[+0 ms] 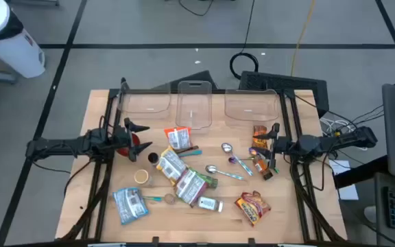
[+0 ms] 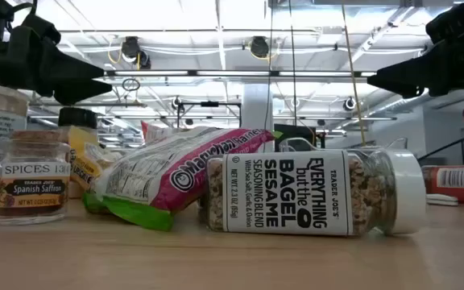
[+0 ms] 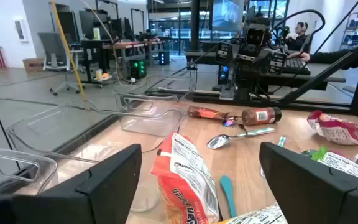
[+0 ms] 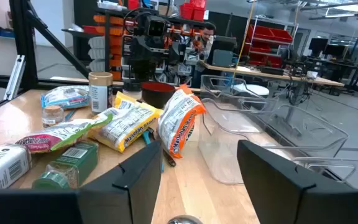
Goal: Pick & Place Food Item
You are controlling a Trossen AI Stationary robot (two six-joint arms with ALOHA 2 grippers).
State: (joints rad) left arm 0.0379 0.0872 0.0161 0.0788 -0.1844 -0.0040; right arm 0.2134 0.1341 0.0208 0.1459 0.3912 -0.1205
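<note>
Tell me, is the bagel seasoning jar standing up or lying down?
Lying down. The seasoning jar rests on its side on the table: its label reads sideways and its white cap points sideways, not up.

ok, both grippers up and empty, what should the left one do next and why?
Probably ease the left gripper down onto the orange-and-white snack bag straight ahead of it. Its jaws stand open and hold nothing, the bag lies between its fingers' line of sight, and the clear plastic bins at the table's far edge hold no food yet.
</note>
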